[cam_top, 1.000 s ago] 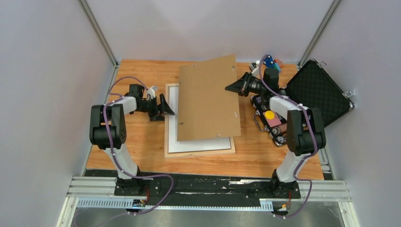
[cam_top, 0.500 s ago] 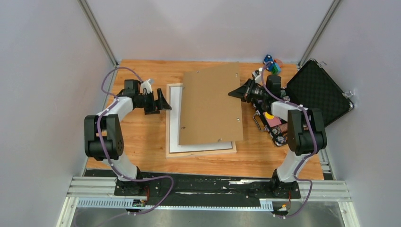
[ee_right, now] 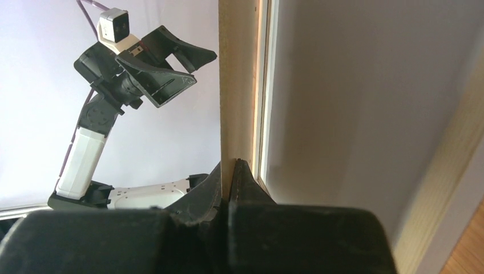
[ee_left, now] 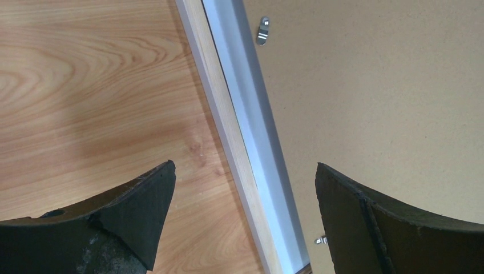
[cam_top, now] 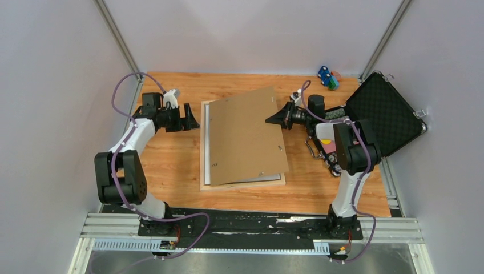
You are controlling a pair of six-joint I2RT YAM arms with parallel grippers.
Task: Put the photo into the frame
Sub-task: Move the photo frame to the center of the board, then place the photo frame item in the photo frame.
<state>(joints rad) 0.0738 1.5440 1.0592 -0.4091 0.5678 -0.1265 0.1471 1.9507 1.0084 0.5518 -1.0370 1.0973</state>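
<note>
The pale wood frame (cam_top: pixel 242 184) lies flat on the table. A white sheet (cam_top: pixel 206 142) shows as a strip inside its left rail; no printed picture shows, so I cannot tell if it is the photo. The plain brown backing board (cam_top: pixel 245 137) covers most of the frame, its right side tilted up. My right gripper (cam_top: pixel 273 120) is shut on the board's right edge (ee_right: pixel 237 74), seen edge-on between the jaws (ee_right: pixel 231 165). My left gripper (cam_top: pixel 194 119) is open and empty, hovering over the table just left of the frame.
An open black foam-lined case (cam_top: pixel 385 114) stands at the right. A tray of small items (cam_top: pixel 328 145) lies beside the right arm. Blue and green toys (cam_top: pixel 327 77) sit at the back right. Metal turn clips (ee_left: pixel 262 29) stick up from the board.
The right gripper has swung the board left and down, so it now covers nearly all the white sheet. The left arm has pulled back toward the far left with its gripper still open.
</note>
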